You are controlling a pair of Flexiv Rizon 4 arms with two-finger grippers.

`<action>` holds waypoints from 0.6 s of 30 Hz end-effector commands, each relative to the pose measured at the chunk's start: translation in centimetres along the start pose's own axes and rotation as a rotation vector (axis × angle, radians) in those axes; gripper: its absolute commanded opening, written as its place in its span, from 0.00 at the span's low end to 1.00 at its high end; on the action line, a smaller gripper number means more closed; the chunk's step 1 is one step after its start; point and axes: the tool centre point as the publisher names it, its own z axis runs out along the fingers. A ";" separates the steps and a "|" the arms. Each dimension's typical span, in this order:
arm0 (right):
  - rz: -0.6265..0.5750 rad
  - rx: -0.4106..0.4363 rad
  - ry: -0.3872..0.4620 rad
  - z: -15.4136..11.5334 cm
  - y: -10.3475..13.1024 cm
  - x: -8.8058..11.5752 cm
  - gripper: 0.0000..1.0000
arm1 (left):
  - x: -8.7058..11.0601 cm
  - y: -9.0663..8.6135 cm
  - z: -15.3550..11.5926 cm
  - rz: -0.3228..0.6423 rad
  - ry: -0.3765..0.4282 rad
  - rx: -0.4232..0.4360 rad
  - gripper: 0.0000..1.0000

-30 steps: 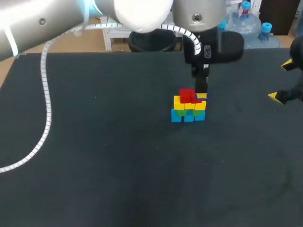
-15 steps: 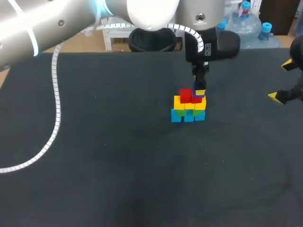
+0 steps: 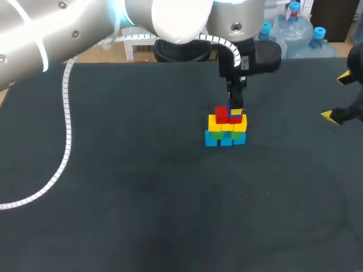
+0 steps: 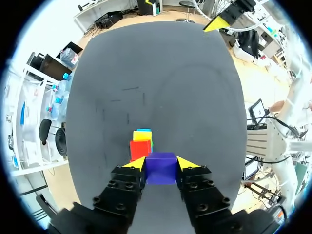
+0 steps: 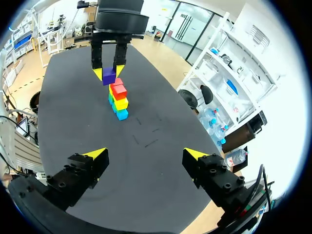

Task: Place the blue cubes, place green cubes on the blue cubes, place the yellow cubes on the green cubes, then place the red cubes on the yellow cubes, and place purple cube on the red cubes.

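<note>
Stacked already mid-tabletop (image 3: 142, 187): blue cubes (image 3: 218, 140), green cubes (image 3: 215, 135), yellow cubes (image 3: 214, 123), red cubes (image 3: 222, 114); pinched in the left gripper (image 4: 161, 163) just over the red, the purple cube (image 4: 161, 169), last to place; well off right, the right gripper (image 5: 145, 155), spread wide.

Soft, even light falls from overhead, so in the head view the matte table (image 3: 113, 198) stays uniformly dark and dull, and the shadow around the stack of cubes (image 3: 226, 129) is faint and edgeless. The pale shell of the left arm (image 3: 68, 34) is the brightest thing there, with its rounded joint burned almost to white. In the left wrist view the table reads a paler grey and the purple cube (image 4: 161, 168) is lit flatly, while brightness past the table's edges washes out to white.
</note>
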 end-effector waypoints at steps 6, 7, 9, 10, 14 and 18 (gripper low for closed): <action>0.002 0.010 -0.002 0.1 0.2 0.1 1.00 | 0.1 1.2 0.7 0.000 0.014 0.014 0.00; 0.002 0.010 -0.002 0.1 0.2 0.1 1.00 | 0.1 1.3 0.8 0.000 0.014 0.014 0.00; 0.002 0.010 -0.002 0.1 0.2 0.1 1.00 | 0.0 1.6 0.8 0.000 0.015 0.013 0.00; 0.002 0.010 -0.002 0.1 0.2 0.1 1.00 | 0.0 1.7 0.8 0.000 0.014 0.012 0.00; 0.002 0.010 -0.002 0.1 0.2 0.1 1.00 | 0.0 2.1 0.9 -0.001 0.014 0.010 0.00; 0.002 0.010 -0.002 0.1 0.2 0.1 1.00 | 0.1 2.5 1.1 -0.001 0.016 0.011 0.00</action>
